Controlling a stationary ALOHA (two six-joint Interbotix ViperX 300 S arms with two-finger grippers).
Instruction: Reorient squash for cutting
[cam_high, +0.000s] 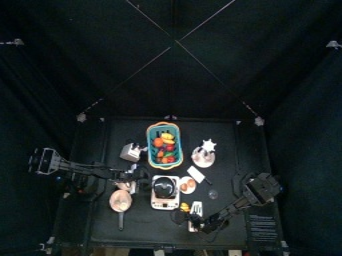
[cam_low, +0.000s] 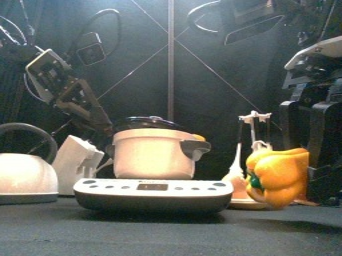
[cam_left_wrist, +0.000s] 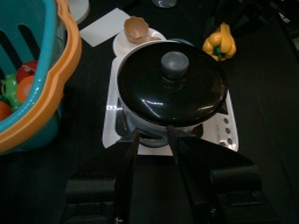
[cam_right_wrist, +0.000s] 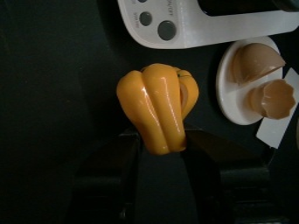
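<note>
The squash (cam_right_wrist: 158, 105) is a yellow-orange, lobed toy held just above the black table at the front right, beside the cooker's base (cam_right_wrist: 187, 17). It shows yellow in the front view (cam_low: 277, 176) and small in the top view (cam_high: 195, 209). My right gripper (cam_right_wrist: 163, 147) reaches in from the right, its jaws standing wide and pressed against both sides of the squash's near end. My left gripper (cam_left_wrist: 173, 140) hangs open above the left side of the table, with nothing in it, just short of the cooker's black lid (cam_left_wrist: 176, 83).
A white multicooker (cam_low: 154, 150) fills the table's middle front. Behind it is a teal and orange basket (cam_high: 163, 143) of fruit. A small plate (cam_right_wrist: 260, 79) with brown food lies close to the squash. A white kettle (cam_low: 27, 175) and a jug (cam_low: 80, 160) stand at the left.
</note>
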